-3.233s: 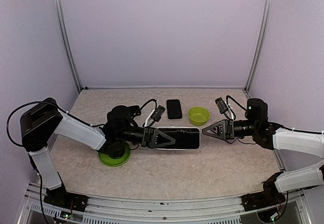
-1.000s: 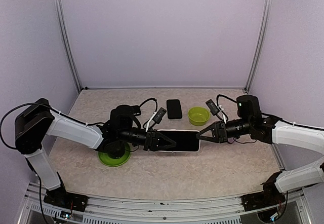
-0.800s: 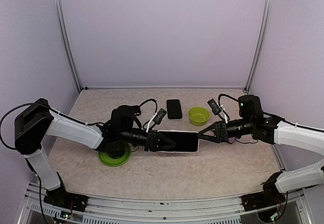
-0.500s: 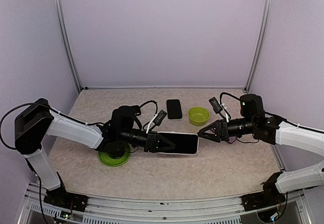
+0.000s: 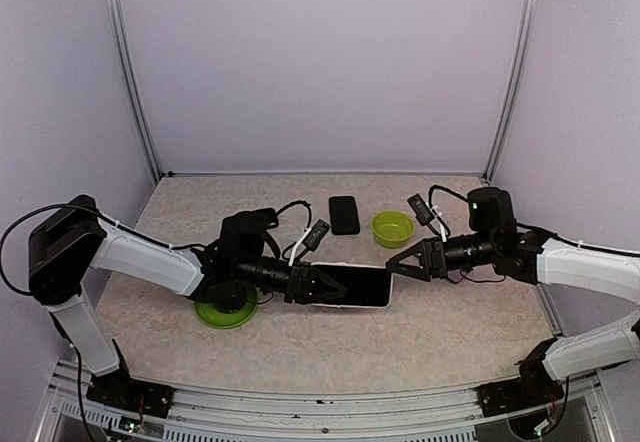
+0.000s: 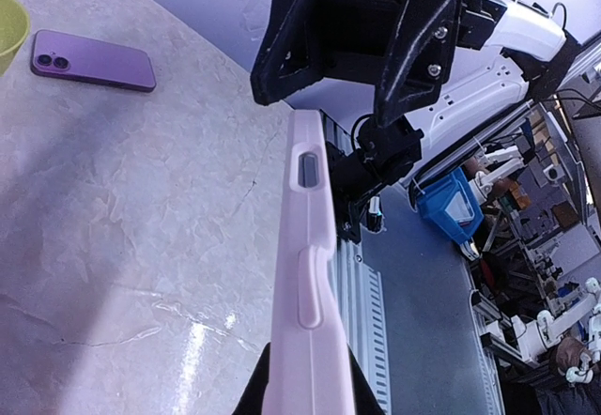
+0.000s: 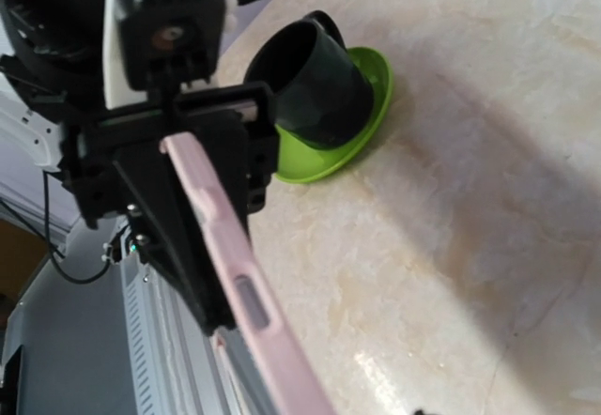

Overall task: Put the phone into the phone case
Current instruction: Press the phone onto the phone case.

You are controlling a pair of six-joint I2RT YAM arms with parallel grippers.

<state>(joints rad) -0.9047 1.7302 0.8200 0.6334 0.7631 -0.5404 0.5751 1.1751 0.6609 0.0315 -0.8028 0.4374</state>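
Left pincer (image 5: 322,284): clamped on the left short end of the phone case (image 5: 358,285). Pink rim, dark phone screen turned up. The case is held about level, its long axis running left to right across the middle of the bench (image 5: 450,332), and looks to be clear of the surface.

Left wrist view: case seen edge-on, with a button cut-out and a raised side key on the pink wall.

Right pincer (image 5: 398,265): open, at the case's free right end. In the left wrist view its two fingers (image 6: 413,49) stand apart, one on each side of the line of the case. Cannot tell whether either one touches the rim.

Phone (image 5: 344,215): lies flat on the bench to the right of the case, well apart from it and untouched by either arm. Purple back up, lenses visible in the left wrist view. Another phone is in the case.

Green bowl (image 5: 392,229): just to the left of the phone, behind the right pincer.

Green plate (image 5: 215,314): on the bench under the left forearm, with a black cup (image 7: 315,82) standing on it.
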